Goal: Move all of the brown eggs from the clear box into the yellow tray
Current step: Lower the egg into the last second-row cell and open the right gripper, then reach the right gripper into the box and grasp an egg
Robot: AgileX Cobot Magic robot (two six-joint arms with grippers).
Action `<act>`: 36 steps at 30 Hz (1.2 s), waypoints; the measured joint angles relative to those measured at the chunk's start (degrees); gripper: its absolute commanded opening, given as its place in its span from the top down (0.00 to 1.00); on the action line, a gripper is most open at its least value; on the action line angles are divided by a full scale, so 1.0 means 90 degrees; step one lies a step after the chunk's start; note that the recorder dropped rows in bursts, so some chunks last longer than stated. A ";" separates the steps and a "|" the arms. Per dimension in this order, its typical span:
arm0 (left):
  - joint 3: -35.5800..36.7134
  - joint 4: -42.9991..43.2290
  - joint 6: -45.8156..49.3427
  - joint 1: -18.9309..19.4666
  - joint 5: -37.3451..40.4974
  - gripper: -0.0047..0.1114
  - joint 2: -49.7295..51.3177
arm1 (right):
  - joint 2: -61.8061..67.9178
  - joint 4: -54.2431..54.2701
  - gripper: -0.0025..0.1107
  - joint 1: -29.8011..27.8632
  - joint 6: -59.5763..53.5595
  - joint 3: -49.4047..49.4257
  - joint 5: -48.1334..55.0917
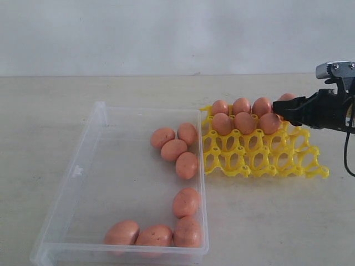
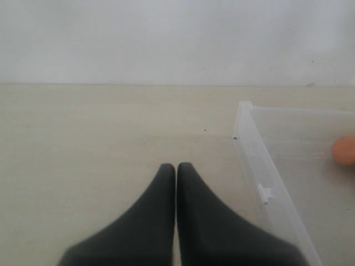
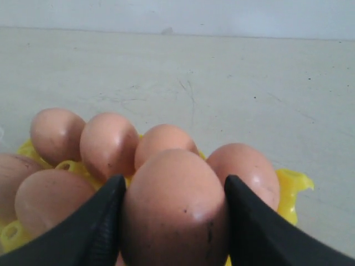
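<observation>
On the right side of the tabletop [image 1: 266, 221] the yellow tray [image 1: 266, 160] lies just beside the clear box [image 1: 72, 183], its near rows showing bare lattice and its two far rows carrying brown eggs [image 1: 241, 105]. Reaching in from the right, the right gripper [image 1: 276, 113] pinches one brown egg [image 3: 176, 213] at the right end of the second row, a black finger pressed against each side of it; whether that egg sits in its cup or hangs just above cannot be told. It is closely hemmed: a neighbour [image 1: 244, 122] lies just beside it in the same row, another [image 1: 262, 106] stands right behind, and the far-right egg [image 1: 286, 97] is half hidden by the gripper's body. Eight more eggs lie in the box, four bunched against the wall nearest the tray [image 1: 173, 149] and four curving along the near right corner [image 1: 154, 235]. Well apart from all this, the left gripper [image 2: 176, 169] hangs with its fingers pressed together, holding nothing, over bare tabletop just outside the box's wall [image 2: 260, 172].
</observation>
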 measured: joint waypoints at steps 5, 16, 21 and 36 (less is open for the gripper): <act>0.0000 0.0000 0.0000 0.0000 0.0000 0.95 0.0000 | 0.0000 0.0006 0.57 0.0000 0.0003 0.0000 0.0290; 0.0000 0.0000 0.0000 0.0000 0.0000 0.95 0.0000 | 0.0000 0.0006 0.39 0.0000 0.0502 0.0000 0.0362; 0.0000 0.0000 0.0000 0.0000 0.0000 0.95 0.0000 | 0.0000 0.0006 0.39 0.0000 0.0502 0.0000 0.0362; 0.0000 0.0000 0.0000 0.0000 0.0000 0.95 0.0000 | -0.2249 -0.2165 0.83 0.0032 0.4146 0.0000 -0.0321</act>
